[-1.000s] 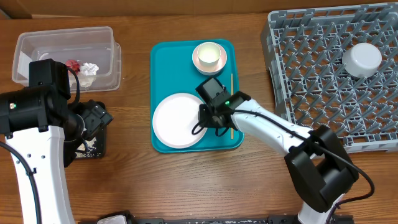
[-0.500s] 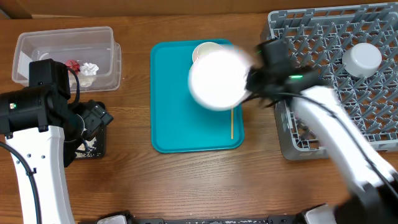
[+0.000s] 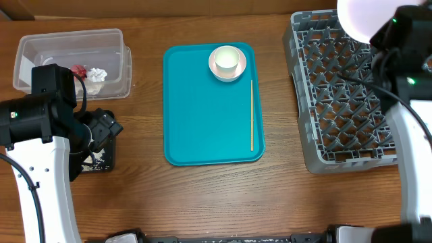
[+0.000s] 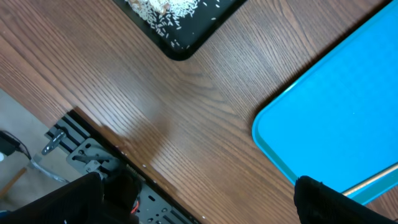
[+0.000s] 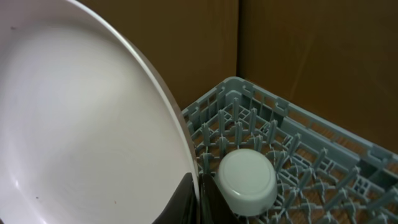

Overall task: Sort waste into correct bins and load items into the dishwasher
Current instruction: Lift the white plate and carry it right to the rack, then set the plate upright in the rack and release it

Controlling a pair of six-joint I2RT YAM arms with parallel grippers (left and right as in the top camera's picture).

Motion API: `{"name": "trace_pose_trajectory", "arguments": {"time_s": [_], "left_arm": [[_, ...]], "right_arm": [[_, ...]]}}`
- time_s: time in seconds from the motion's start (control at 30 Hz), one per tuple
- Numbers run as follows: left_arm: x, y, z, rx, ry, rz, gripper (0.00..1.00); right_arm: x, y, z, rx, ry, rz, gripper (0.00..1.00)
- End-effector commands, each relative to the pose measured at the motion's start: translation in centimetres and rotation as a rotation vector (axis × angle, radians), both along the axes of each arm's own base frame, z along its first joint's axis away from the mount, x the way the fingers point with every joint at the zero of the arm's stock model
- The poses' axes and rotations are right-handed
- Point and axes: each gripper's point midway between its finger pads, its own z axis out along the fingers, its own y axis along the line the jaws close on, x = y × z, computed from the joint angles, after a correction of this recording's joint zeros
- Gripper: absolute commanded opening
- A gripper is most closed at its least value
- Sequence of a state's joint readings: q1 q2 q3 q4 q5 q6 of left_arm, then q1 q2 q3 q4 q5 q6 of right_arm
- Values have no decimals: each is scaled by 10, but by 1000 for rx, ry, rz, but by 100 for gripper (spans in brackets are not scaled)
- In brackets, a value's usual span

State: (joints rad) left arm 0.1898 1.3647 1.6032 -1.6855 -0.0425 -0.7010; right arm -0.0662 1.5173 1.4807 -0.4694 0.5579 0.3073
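Now, with the right gripper (image 5: 198, 199) clamped on the plate (image 5: 81, 124) over the rack (image 3: 337, 101), it wants lowering edgewise between pegs, clear of the upturned bowl (image 5: 247, 180), while the left gripper (image 4: 199, 199) stands agape.

One each: plate (image 5: 81, 124), cup (image 3: 227, 59), stick (image 3: 252, 115), teal tray (image 3: 196, 115), clear tub (image 3: 74, 32), black tray (image 4: 177, 48), rack (image 3: 337, 101), wrapper (image 3: 79, 70), napkin (image 3: 98, 74). Bowls x2: pink bowl (image 3: 227, 77), white bowl (image 5: 247, 180).

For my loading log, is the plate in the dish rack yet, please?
Not yet: the right gripper holds the plate raised above the far edge of the dish rack.
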Motion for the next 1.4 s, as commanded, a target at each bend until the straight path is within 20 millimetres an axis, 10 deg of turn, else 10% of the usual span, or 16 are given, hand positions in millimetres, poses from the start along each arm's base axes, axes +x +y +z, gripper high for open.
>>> {"name": "trace_pose_trajectory", "arguments": {"time_s": [0.0, 0.37, 1.37], "left_arm": [[0, 3, -1, 15, 9, 7, 100], [0, 3, -1, 15, 9, 7, 100], [0, 3, -1, 15, 9, 7, 100]], "right_arm": [[23, -3, -23, -150, 127, 46, 4], [79, 7, -93, -302, 283, 156, 4], [88, 42, -122, -526, 421, 79, 12]]}}
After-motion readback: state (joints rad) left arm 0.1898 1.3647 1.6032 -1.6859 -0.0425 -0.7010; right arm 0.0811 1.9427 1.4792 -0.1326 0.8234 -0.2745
